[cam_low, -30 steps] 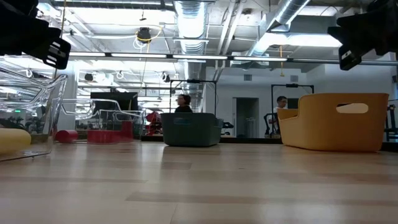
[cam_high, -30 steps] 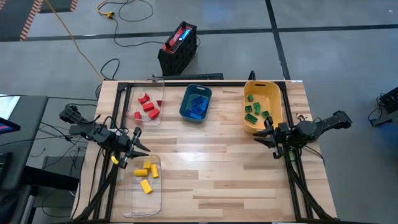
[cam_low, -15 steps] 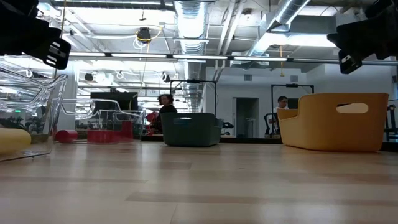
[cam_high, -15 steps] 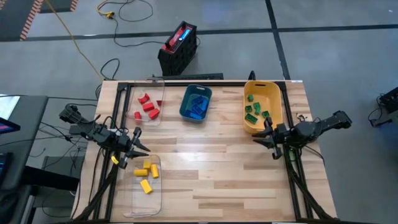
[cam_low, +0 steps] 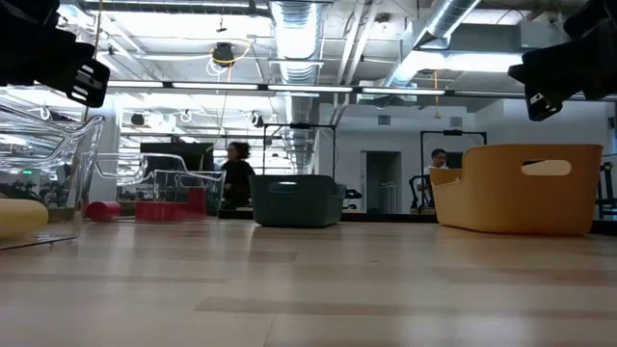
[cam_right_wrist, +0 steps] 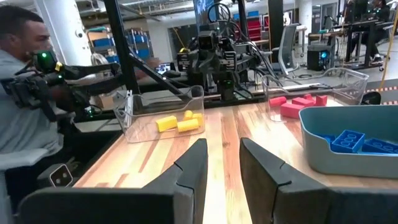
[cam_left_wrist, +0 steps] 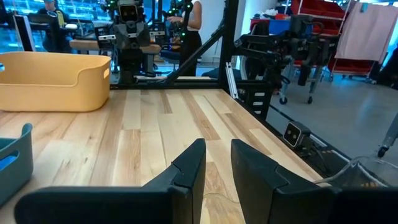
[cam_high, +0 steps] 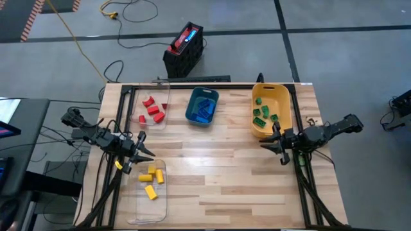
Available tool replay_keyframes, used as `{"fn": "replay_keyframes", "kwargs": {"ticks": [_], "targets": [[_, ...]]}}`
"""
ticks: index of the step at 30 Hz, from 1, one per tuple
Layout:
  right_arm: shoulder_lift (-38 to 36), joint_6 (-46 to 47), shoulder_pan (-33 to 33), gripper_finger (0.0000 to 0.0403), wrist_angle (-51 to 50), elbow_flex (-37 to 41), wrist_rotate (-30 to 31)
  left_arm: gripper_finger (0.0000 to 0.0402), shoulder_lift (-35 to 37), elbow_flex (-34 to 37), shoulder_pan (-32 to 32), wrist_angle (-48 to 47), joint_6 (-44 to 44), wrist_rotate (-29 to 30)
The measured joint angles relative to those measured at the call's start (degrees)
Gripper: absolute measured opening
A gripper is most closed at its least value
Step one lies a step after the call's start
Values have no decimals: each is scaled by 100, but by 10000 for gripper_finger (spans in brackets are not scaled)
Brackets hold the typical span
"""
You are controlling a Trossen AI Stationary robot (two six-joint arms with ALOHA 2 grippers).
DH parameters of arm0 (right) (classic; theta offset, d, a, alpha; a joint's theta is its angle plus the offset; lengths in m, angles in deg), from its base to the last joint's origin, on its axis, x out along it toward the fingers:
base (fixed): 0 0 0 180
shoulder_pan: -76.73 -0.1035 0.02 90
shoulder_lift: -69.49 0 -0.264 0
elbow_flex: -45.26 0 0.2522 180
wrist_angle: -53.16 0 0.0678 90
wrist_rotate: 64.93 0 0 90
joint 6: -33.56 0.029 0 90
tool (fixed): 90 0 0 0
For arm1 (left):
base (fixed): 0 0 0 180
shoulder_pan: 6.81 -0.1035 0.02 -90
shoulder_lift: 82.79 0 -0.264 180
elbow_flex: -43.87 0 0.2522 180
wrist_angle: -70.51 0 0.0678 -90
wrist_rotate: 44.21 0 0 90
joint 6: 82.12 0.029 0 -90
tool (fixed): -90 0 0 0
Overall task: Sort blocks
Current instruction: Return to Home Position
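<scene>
The blocks lie sorted by colour. Red blocks [cam_high: 153, 110] lie in a clear tray at the far left, blue blocks [cam_high: 203, 108] in the teal bin and green blocks [cam_high: 262, 115] in the yellow bin. Yellow blocks [cam_high: 151, 177] sit in a clear tray at the near left. My left gripper [cam_high: 148, 147] hovers open above the table beside that tray's far end. My right gripper [cam_high: 268, 142] hovers open just near of the yellow bin. Both show high up in the low view, the left gripper [cam_low: 82, 77] and the right gripper [cam_low: 554, 82].
The teal bin [cam_high: 190, 106] and yellow bin [cam_high: 283, 102] stand along the far edge. Clear trays stand at the far left [cam_high: 138, 96] and near left [cam_high: 164, 205]. Bare wood [cam_high: 225, 179] spans the middle. A person [cam_right_wrist: 22, 99] is beyond the table's left side.
My right gripper has sunk slightly, staying open. In the room behind the table a person has walked from right to left. The blocks have kept still.
</scene>
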Motion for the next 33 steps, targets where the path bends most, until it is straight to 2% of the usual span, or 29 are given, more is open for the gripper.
{"fn": "replay_keyframes", "kwargs": {"ticks": [33], "targets": [[0,7,0,104,-273,-13,-4,70,0,0,0,0,11,3]]}}
